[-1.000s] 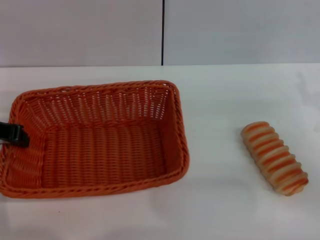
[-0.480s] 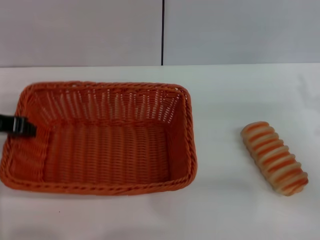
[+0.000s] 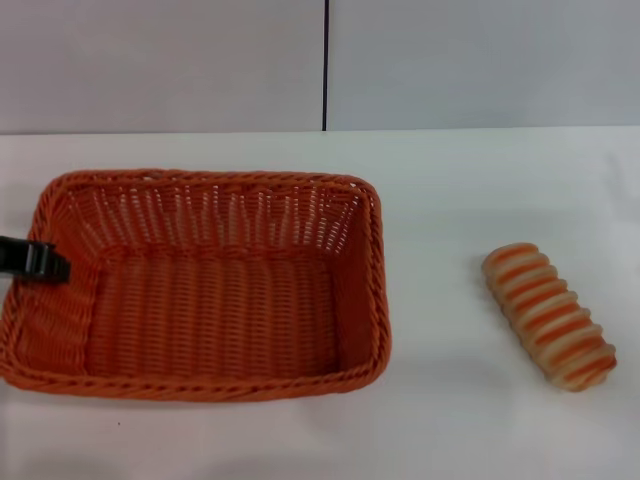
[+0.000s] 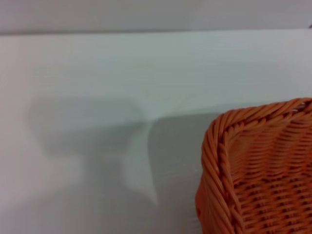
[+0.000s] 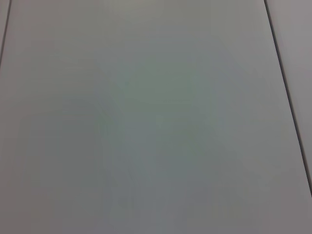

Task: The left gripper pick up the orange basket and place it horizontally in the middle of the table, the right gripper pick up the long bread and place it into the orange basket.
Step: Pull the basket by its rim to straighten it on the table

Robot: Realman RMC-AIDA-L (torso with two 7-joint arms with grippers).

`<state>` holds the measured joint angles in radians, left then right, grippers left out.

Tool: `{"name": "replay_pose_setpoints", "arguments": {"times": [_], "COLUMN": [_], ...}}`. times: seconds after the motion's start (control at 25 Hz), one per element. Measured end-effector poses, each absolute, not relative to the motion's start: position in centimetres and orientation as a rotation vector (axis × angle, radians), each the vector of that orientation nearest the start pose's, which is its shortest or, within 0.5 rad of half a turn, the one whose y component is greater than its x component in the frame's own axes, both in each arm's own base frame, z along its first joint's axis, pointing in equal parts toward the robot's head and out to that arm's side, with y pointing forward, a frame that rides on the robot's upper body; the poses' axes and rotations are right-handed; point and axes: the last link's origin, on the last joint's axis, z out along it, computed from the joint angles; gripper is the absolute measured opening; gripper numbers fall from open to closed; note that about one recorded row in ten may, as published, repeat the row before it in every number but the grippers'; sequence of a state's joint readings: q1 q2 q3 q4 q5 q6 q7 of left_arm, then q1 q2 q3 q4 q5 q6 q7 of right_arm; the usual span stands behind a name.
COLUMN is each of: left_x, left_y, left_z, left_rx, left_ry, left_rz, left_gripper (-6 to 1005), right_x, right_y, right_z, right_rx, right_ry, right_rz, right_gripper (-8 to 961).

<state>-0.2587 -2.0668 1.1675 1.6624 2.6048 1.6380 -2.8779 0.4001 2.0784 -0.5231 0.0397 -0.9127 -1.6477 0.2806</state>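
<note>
On the table (image 3: 440, 430), the orange basket (image 3: 210, 290) lay level, its left rim pinched by the left gripper (image 3: 40, 262): placement step. Well right of those fingers lay the long bread (image 3: 549, 315). Next: release, then a right-arm reach.

A plain white table (image 3: 440, 420) fills the foreground. Behind its far edge stands a pale grey wall (image 3: 160, 60) of flat panels, split by a thin dark vertical seam (image 3: 325, 65). The light is soft and even, casting faint grey shadows.
</note>
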Motion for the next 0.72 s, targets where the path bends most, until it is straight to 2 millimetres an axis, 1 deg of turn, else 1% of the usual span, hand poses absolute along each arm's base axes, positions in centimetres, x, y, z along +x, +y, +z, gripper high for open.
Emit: {"name": "replay_pose_setpoints", "arguments": {"times": [0.28, 0.36, 0.4, 0.44, 0.64, 0.72], "left_x": [-25.30, -25.27, -25.27, -25.43, -26.10, -26.19], "left_y": [29.73, 29.57, 29.57, 29.52, 29.62, 29.70], "left_z": [7.53, 7.39, 7.39, 7.37, 7.46, 7.62], "left_rx": [-2.069, -2.089, -2.089, -2.094, -2.076, -2.070], "left_ry": [-1.568, -1.627, -1.627, -1.669, -1.707, -1.705], "left_rz": [0.209, 0.155, 0.155, 0.114, 0.088, 0.080], "left_gripper": [217, 238, 248, 258, 310, 428], "right_x": [32.03, 32.03, 32.03, 32.03, 32.04, 32.07], "right_y": [28.61, 28.61, 28.61, 28.62, 28.60, 28.57], "right_z": [2.94, 2.96, 2.96, 2.97, 2.97, 2.97], "right_rx": [-1.463, -1.463, -1.463, -1.462, -1.462, -1.462], "right_ry": [0.321, 0.320, 0.320, 0.320, 0.320, 0.319], "right_rz": [0.979, 0.979, 0.979, 0.978, 0.977, 0.976], "right_gripper": [631, 631, 631, 631, 630, 630]}}
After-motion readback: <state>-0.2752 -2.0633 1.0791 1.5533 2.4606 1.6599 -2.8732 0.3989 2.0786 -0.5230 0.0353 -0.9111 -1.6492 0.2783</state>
